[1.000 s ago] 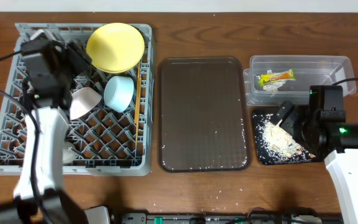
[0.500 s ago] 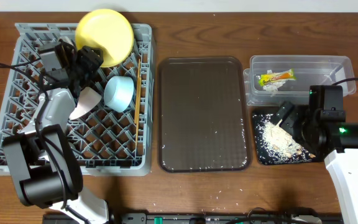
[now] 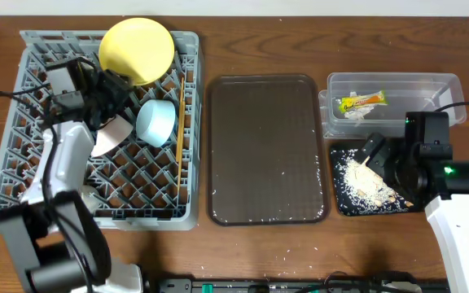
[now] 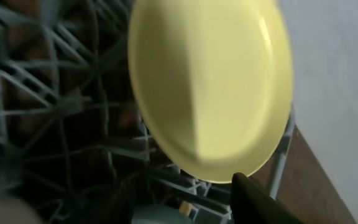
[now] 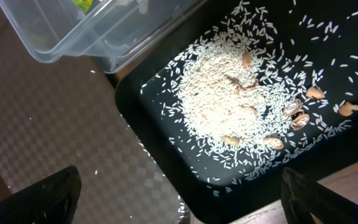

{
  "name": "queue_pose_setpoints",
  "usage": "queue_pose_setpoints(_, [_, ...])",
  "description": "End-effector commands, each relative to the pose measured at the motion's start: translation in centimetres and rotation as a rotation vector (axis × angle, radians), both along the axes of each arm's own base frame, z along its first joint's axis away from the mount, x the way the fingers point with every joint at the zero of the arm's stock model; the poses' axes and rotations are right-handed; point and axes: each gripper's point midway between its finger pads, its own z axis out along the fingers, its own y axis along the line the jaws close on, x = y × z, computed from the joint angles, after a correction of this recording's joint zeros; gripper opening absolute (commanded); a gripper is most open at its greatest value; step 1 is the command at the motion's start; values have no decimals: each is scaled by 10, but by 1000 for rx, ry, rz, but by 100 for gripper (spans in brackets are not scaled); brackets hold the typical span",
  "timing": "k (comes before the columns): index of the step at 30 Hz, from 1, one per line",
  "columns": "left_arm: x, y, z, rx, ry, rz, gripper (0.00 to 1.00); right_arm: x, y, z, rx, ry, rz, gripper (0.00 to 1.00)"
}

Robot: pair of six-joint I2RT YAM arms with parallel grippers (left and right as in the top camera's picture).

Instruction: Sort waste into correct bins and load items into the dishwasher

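Finds the plate on edge in the rack at the bench's far-left corner, just beyond the left gripper, clench unclear, right arm far off.

2 arms, right gripper splayed wide (left gripper unclear)

Overhead view: even, diffuse light from above, sharp except the blurred left arm. Short soft shadows edge the grey rack on the desk. Faint sheen on the brown serving tray.

Left wrist view: blurred. The rack lattice is dim. The yellow plate is bright on its right half and shaded on its left.

Right wrist view: rice crumbs crisp. The fingers at the lower corners are dark and out of focus.
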Motion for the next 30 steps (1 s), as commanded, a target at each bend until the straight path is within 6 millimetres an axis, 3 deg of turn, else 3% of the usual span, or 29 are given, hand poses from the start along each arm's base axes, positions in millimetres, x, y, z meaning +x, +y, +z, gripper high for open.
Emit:
queue_pose_setpoints(1, [-3, 24, 9, 104, -2, 98, 53, 0, -3, 1, -6, -2, -17, 99])
queue_pose_setpoints(7, [6, 30, -42, 101, 82, 108, 54, 0, -3, 1, -6, -2, -18, 99])
queue_pose_setpoints(9, [15, 30, -48, 101, 62, 96, 54, 0, -3, 1, -6, -2, -17, 99])
queue_pose_setpoints(19, [28, 23, -44, 125, -1, 44, 47, 0, -3, 1, -6, -2, -17, 99])
queue_pose_setpoints(21, [31, 17, -45, 127, -9, 32, 37, 0, -3, 1, -6, -2, -17, 99])
queue_pose_setpoints(23, [32, 17, -45, 158, -10, 21, 12, 0, -3, 1, -6, -2, -17, 99])
queue_pose_setpoints(24, [32, 17, -45, 170, -12, 11, 8, 0, -3, 1, -6, -2, -17, 99])
queue_pose_setpoints(30, [28, 14, -34, 248, -28, -70, 8, 0, -3, 1, -6, -2, -17, 99])
